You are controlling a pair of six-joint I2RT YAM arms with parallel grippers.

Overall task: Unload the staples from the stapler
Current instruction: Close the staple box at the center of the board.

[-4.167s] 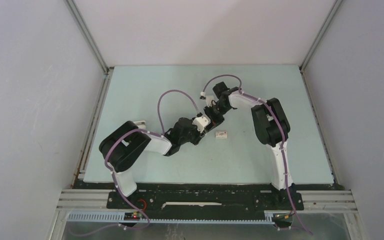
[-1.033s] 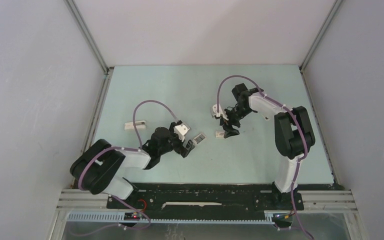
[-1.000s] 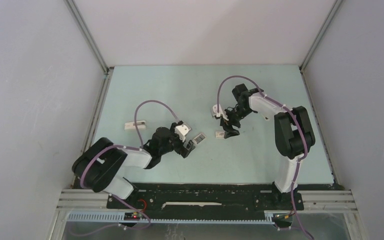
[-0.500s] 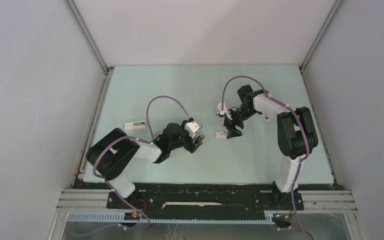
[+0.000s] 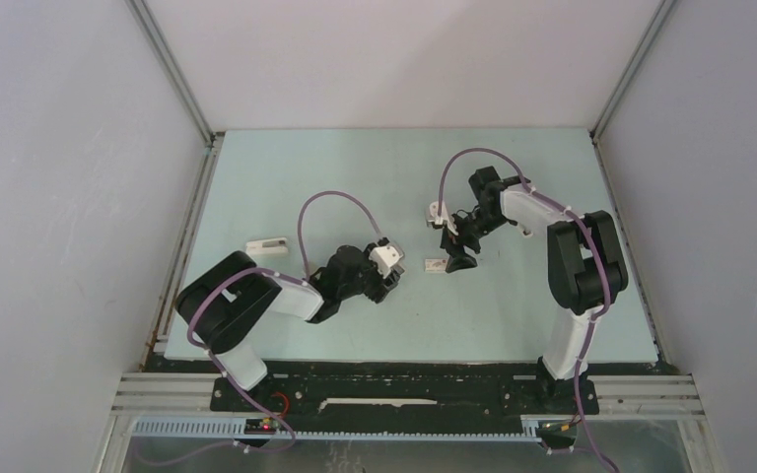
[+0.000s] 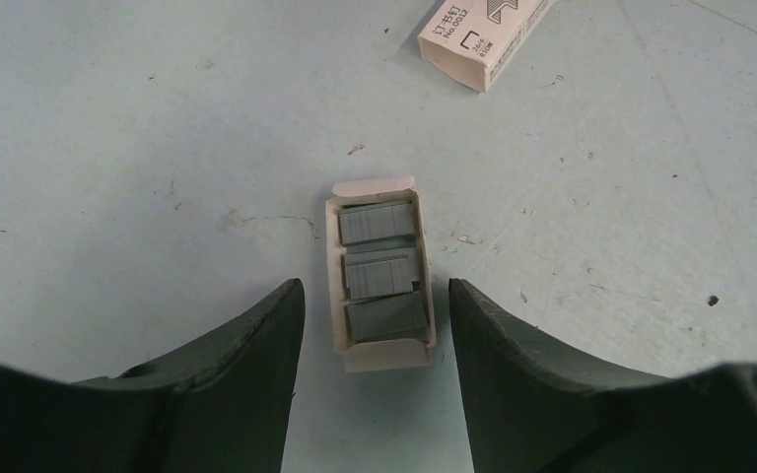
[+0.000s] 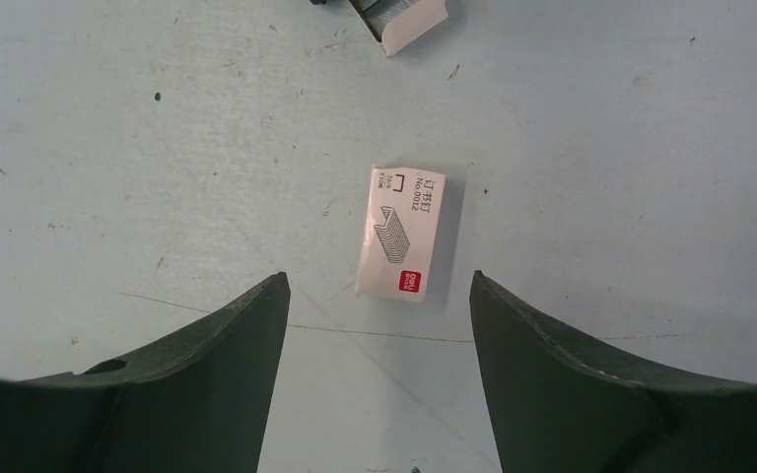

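The staples (image 6: 379, 261) are grey blocks lying in a small open cardboard tray (image 6: 381, 357) on the table. In the left wrist view my left gripper (image 6: 375, 286) stands open, one finger on each side of the tray's near end, with a gap on both sides. From above, the left gripper (image 5: 392, 268) covers the tray. A small white oblong thing that looks like the stapler (image 5: 266, 243) lies apart at the left. My right gripper (image 7: 378, 278) is open and holds nothing, just short of a white printed box (image 7: 404, 232).
The printed box (image 5: 435, 265) lies between the two grippers, close to my right gripper (image 5: 456, 258). It also shows at the top of the left wrist view as a box (image 6: 483, 39). The pale green table (image 5: 513, 305) ends at metal rails.
My left gripper has moved right and forward over the staple tray, and its jaws are open around it. The right arm moved right and rose.
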